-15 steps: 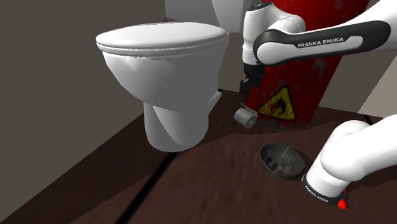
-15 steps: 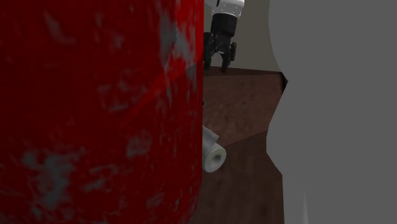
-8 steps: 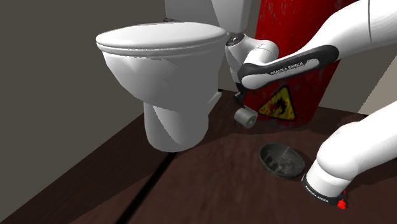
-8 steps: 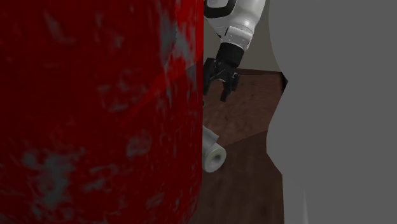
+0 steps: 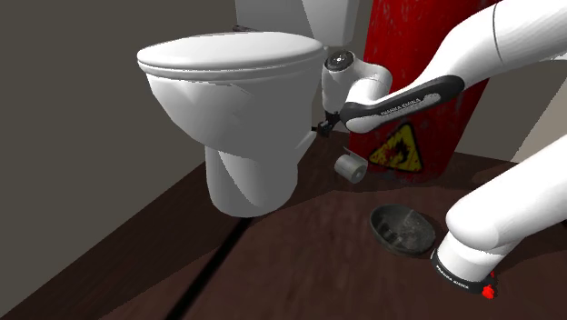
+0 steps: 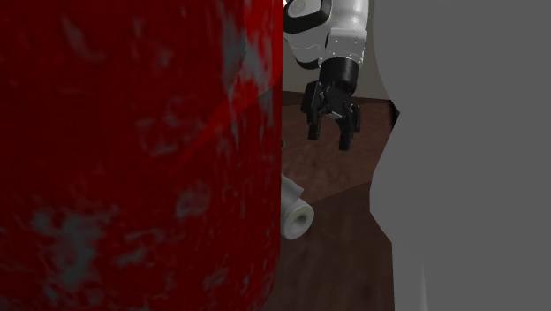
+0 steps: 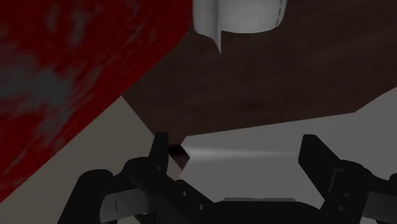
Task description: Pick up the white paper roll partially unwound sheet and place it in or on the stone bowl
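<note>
Hand (image 6: 329,134) released, empty, hovering near paper roll (image 5: 350,167). Roll ungrasped. Pick and placing in bowl (image 5: 402,227) both left.

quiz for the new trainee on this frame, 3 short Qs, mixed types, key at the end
1. True or false: the end effector is shut on the paper roll.
2. Multiple choice: the roll lies beside A) the red drum with a warning sign, B) a sink, C) a chair.
3. Short answer: is the roll in the dark bowl yet?

Key:
1. False. It is open and not touching the roll.
2. A.
3. No. The roll lies apart from the bowl.
</note>
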Controlling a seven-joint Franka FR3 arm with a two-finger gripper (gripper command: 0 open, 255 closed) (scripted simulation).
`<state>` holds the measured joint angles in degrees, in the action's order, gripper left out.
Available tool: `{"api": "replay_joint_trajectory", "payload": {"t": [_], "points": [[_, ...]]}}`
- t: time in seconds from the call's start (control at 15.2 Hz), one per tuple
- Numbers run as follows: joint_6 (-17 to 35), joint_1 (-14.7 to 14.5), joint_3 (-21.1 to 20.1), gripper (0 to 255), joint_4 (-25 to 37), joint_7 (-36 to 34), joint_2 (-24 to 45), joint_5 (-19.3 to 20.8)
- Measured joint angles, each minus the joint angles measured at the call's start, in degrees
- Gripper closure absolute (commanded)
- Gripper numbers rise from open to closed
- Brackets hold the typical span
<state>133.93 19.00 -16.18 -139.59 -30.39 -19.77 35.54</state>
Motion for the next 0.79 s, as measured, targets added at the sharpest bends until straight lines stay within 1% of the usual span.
{"api": "replay_joint_trajectory", "payload": {"t": [0.13,0.2,0.33,0.4,0.46,0.59,0.79], "points": [[-2.41,0.43,-0.67,0,0.28,-0.43,0.19,0.26],[-0.69,0.99,-0.96,0,0.15,-0.83,0.57,0.46],[6.19,2.79,-1.87,0,0.33,-0.55,2.23,1.48],[10.16,4.05,-2.71,0,0.53,-2.16,3.34,1.85],[11.8,4.1,-2.62,0,0.33,-2.32,3.27,1.88],[9.89,4.02,-2.77,0,-0.27,-2.01,2.63,1.66],[4.36,3.73,-3.81,0,-1.9,-1.89,1.79,1.37]]}}
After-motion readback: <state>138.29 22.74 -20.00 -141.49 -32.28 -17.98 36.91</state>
